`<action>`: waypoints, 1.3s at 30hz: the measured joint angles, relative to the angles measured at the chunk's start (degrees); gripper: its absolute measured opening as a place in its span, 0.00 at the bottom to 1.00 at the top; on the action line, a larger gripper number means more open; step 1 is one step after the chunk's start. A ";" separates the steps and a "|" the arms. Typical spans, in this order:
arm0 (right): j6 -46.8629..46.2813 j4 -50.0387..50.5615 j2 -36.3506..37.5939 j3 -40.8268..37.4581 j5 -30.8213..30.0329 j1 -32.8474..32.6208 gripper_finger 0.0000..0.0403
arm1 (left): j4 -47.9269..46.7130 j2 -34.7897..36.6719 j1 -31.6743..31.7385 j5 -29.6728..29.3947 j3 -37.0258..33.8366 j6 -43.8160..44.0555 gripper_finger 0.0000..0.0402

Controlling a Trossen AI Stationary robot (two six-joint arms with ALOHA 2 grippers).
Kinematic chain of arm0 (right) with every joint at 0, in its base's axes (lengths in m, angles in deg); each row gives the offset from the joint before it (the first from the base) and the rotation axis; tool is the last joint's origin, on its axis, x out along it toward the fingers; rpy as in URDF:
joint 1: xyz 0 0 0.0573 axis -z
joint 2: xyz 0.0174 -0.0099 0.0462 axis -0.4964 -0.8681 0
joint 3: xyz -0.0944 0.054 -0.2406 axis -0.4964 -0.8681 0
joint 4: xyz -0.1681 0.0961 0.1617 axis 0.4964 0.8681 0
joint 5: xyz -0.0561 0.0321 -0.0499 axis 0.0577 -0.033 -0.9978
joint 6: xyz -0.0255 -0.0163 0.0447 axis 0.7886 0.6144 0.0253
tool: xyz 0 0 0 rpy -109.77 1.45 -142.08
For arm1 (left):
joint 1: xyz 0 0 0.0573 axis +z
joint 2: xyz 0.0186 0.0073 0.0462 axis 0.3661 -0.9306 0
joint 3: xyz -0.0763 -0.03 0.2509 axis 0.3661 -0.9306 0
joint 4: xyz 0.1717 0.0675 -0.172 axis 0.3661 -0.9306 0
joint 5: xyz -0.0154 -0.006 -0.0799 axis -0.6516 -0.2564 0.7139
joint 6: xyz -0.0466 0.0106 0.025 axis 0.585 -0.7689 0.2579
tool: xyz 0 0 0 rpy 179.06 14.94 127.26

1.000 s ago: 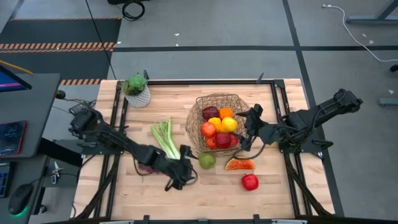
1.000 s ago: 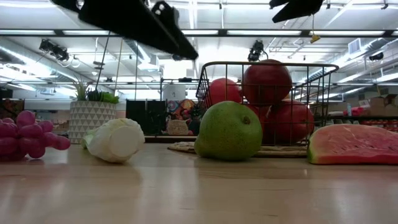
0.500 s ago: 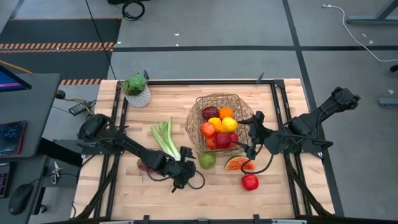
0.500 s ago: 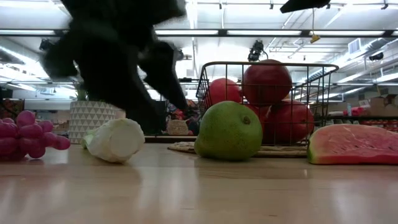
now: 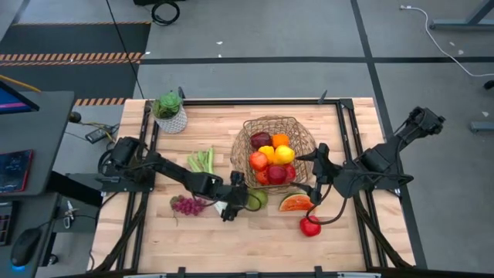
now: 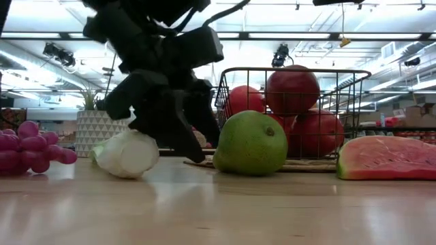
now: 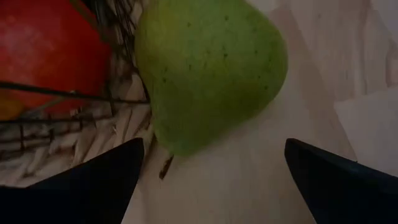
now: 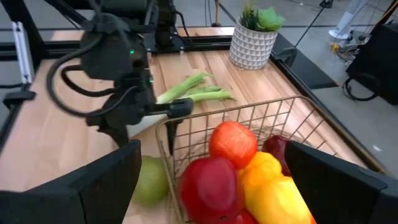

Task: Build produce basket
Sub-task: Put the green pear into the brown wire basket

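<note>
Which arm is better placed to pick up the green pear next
Left. The open left hand is low beside the green pear, which fills its wrist view. The open right hand is by the basket.

high: I look straight down on the whole table (image 5: pixel 154 239) | low: I sit at tabletop height, facing the room | left wrist: very close to the pear (image 7: pixel 208 68) | right wrist: over the basket (image 8: pixel 186 134) | all four share pear and basket

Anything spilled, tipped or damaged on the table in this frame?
Nothing stands out. The basket sits upright with fruit inside; the pear, watermelon slice, apple, grapes and leek lie intact on the table, waiting. The open left end effector is at the pear.
</note>
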 joint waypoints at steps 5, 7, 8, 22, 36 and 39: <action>-1.63 0.18 0.00 0.00 -0.40 -1.55 0.99 | 10.76 0.20 0.77 0.07 -4.54 -0.74 0.99; -1.76 0.16 0.00 0.00 -1.42 -2.01 0.99 | 13.53 0.10 0.98 0.13 -5.30 -0.82 0.99; -1.87 0.14 0.00 0.00 -1.85 -2.12 0.99 | 14.13 0.08 1.00 0.10 -5.35 -0.84 0.99; -3.59 0.18 0.00 0.00 -2.58 -2.55 0.99 | 16.60 0.06 0.65 10.68 -5.35 9.42 0.99; -3.52 0.18 0.00 0.00 -2.57 -2.55 0.99 | 20.18 0.06 -1.96 11.14 -5.33 16.41 0.99; -3.51 0.18 0.00 0.00 -2.58 -2.55 0.99 | 20.24 0.06 -2.17 10.90 -5.33 15.29 0.99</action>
